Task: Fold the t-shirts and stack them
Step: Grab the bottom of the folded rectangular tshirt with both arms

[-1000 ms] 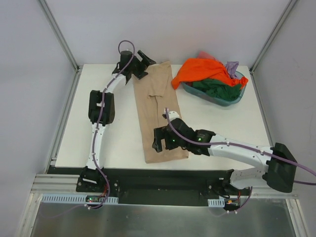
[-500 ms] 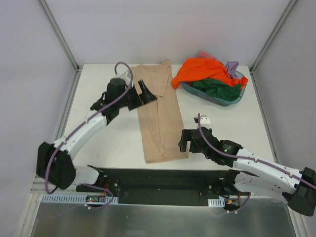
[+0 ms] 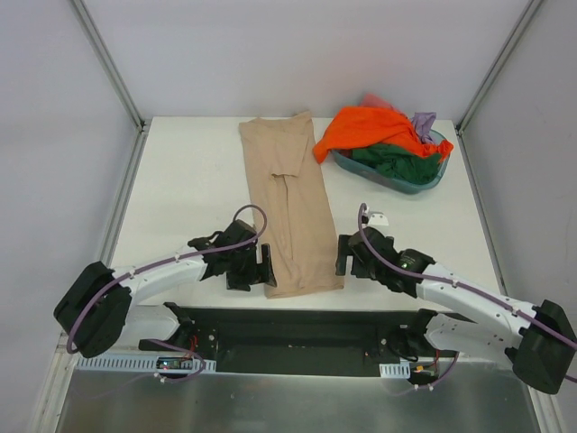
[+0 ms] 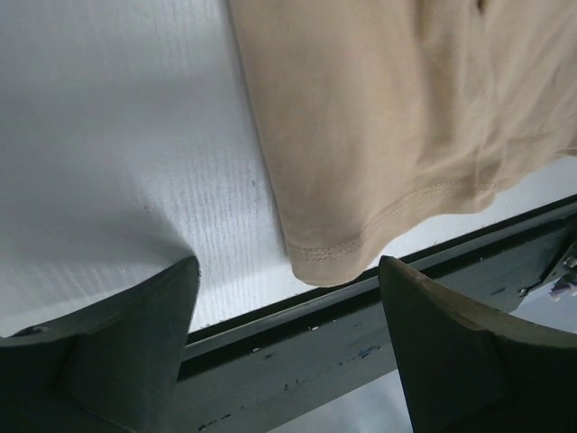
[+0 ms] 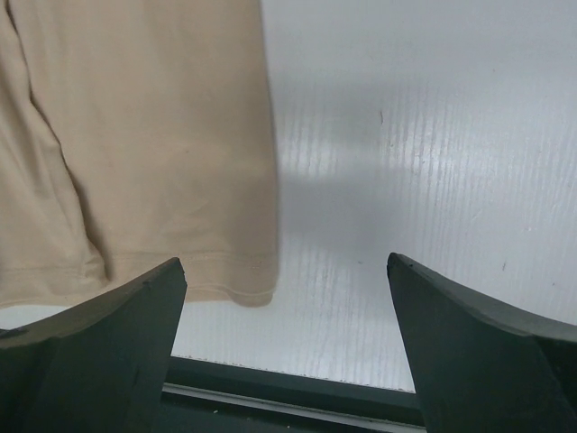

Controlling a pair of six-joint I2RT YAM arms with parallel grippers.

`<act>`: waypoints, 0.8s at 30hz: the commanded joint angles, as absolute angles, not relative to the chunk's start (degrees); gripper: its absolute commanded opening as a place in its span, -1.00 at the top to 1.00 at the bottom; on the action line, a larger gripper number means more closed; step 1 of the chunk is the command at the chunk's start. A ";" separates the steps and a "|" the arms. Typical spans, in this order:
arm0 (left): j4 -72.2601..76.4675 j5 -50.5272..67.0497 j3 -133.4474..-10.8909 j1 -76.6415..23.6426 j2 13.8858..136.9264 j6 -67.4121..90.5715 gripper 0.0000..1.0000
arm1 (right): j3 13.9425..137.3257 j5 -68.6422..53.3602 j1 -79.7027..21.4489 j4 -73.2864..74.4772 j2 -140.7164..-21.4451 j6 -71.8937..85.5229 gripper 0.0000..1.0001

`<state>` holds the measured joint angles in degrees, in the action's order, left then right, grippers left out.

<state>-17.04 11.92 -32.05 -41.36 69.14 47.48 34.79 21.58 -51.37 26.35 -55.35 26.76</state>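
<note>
A tan t-shirt lies folded into a long strip down the middle of the table, with its hem at the near edge. My left gripper is open just beside the hem's left corner. In the left wrist view that corner shows between the two fingers, untouched. My right gripper is open beside the hem's right corner. The right wrist view has that corner near the left finger. Orange, dark green, lilac and red t-shirts are heaped in a basin.
The teal plastic basin stands at the back right of the white table. A dark metal rail runs along the table's near edge right below both grippers. Grey walls and frame posts enclose the table.
The left arm swung from the tan shirt's far end back to the near left hem corner. The right gripper slid off the shirt's lower part to the right hem corner.
</note>
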 commanded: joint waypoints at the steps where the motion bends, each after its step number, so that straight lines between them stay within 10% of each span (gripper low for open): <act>1: -18.46 13.88 -33.66 -43.59 73.91 49.04 -0.55 | 35.42 18.55 -50.36 27.16 -58.09 27.42 -0.92; 11: -21.00 13.80 -34.98 -46.32 76.11 49.31 -0.12 | 34.02 18.19 -49.75 27.25 -59.15 28.83 -0.92; 24: -27.16 9.67 -35.95 -47.02 79.89 46.84 1.00 | 32.00 13.90 -49.22 25.94 -58.54 27.78 -0.98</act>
<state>-22.83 12.84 -36.01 -46.52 79.05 48.07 32.84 16.64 -49.39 26.65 -59.42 27.83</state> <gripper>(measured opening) 0.030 0.974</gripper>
